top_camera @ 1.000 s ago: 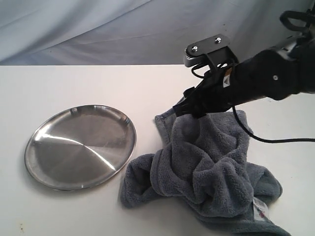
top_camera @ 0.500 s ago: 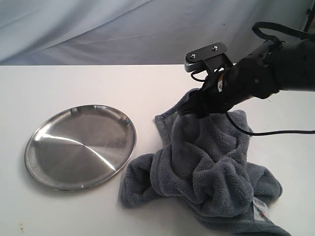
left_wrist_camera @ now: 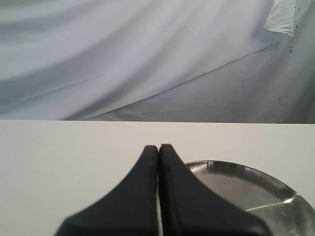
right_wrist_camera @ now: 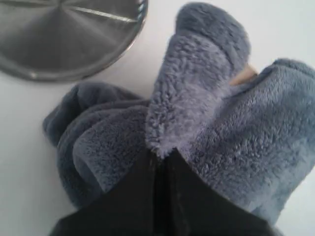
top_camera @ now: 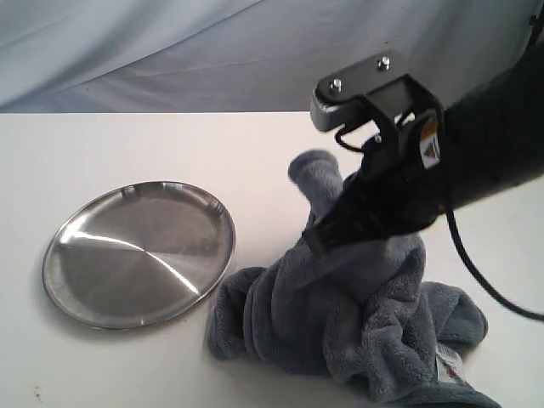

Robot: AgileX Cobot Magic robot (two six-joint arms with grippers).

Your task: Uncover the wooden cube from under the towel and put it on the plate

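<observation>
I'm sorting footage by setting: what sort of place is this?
Probably a staged robot test bench, not a home: a plain white table backed by a draped pale sheet, and a black robot arm gripping a towel beside a steel plate.

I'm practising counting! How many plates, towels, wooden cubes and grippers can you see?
plate: 1
towel: 1
wooden cube: 1, just a tan bit peeking out
grippers: 2, left gripper and right gripper
Total: 5
</observation>
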